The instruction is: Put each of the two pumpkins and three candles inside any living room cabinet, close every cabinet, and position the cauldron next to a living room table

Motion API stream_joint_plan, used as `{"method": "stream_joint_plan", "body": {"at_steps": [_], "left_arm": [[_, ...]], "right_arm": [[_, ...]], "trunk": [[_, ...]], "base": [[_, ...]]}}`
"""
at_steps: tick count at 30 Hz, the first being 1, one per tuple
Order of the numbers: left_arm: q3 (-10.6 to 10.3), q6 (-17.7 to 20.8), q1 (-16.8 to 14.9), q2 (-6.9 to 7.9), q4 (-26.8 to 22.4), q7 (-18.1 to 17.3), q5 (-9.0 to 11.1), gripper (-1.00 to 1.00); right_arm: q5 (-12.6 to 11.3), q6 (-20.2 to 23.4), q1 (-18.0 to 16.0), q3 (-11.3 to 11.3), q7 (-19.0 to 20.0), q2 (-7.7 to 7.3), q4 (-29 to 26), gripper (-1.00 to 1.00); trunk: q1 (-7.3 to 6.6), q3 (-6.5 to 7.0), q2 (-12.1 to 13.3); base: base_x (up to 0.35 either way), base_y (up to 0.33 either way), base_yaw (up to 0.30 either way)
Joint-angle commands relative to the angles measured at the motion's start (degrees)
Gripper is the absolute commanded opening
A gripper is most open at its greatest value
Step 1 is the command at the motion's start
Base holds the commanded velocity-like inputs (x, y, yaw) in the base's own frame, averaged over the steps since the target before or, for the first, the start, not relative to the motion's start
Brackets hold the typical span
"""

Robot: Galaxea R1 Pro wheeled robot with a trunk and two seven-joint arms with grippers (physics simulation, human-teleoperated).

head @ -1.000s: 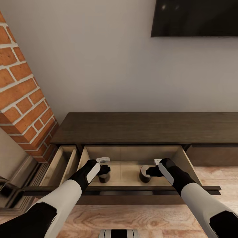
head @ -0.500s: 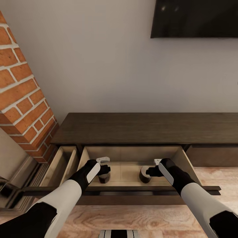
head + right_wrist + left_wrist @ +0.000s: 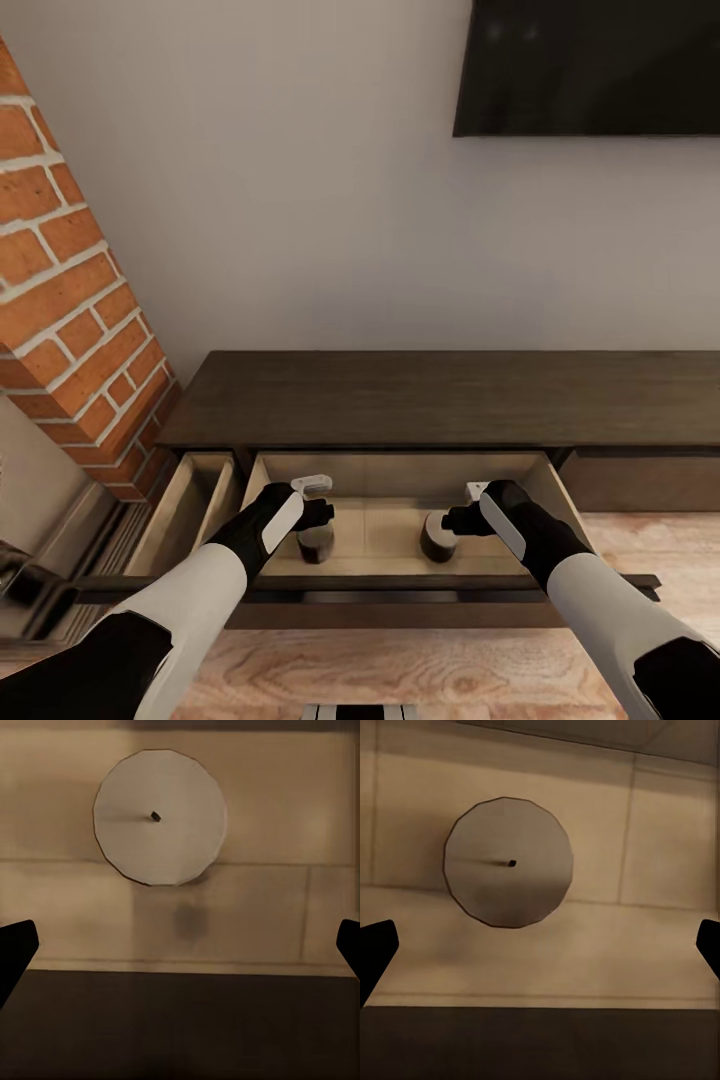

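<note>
The long dark-brown cabinet (image 3: 440, 395) has its middle drawer (image 3: 385, 478) pulled out, showing a pale wood inside. Two dark candles with pale tops stand upright on the drawer floor, one on the left (image 3: 315, 541) and one on the right (image 3: 437, 538). My left gripper (image 3: 320, 515) hovers just above the left candle (image 3: 508, 862), open, fingertips (image 3: 375, 949) spread wide and not touching it. My right gripper (image 3: 453, 520) hovers above the right candle (image 3: 160, 817), also open and apart from it. Pumpkins, cauldron and table are out of view.
A second, narrower drawer (image 3: 190, 510) stands open to the left of the middle one. A brick fireplace column (image 3: 70, 300) rises at the left. A dark TV (image 3: 590, 60) hangs on the wall above. The cabinet's right drawer front (image 3: 650, 482) is shut. Wood floor lies in front.
The whole picture has shifted slightly downward, so the camera moved. Both grippers stay open above the two candles; nothing was taken hold of or let go.
</note>
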Motion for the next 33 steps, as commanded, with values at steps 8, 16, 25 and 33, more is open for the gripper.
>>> {"method": "stream_joint_plan", "body": {"at_steps": [8, 16, 25, 33], "left_arm": [[-0.4, 3.0, 0.0, 0.04, -0.1, 0.5, 0.6, 1.0], [-0.4, 6.2, 0.0, 0.06, -0.1, 0.6, 0.6, 1.0], [-0.3, 8.8, 0.0, 0.06, 0.0, 0.6, 0.6, 1.0], [-0.3, 9.0, 0.0, 0.06, 0.0, 0.6, 0.7, 1.0]], "right_arm": [[-0.7, 0.1, -0.1, 0.5, -0.6, 0.9, 2.0, 1.0], [-0.6, 0.1, -0.1, 0.4, -0.7, 1.06, 2.2, 1.0], [-0.6, 0.2, 0.0, 0.4, -0.8, 1.06, 2.2, 1.0], [-0.6, 0.2, 0.0, 0.4, -0.8, 1.06, 2.2, 1.0]], "trunk": [[-1.77, 1.39, 3.2], [-3.53, 2.83, 6.4], [-5.51, 4.44, 10.0], [-7.26, 5.88, 13.2]], "base": [[0.0, 0.0, 0.0], [0.0, 0.0, 0.0], [0.0, 0.0, 0.0], [0.0, 0.0, 0.0]]}}
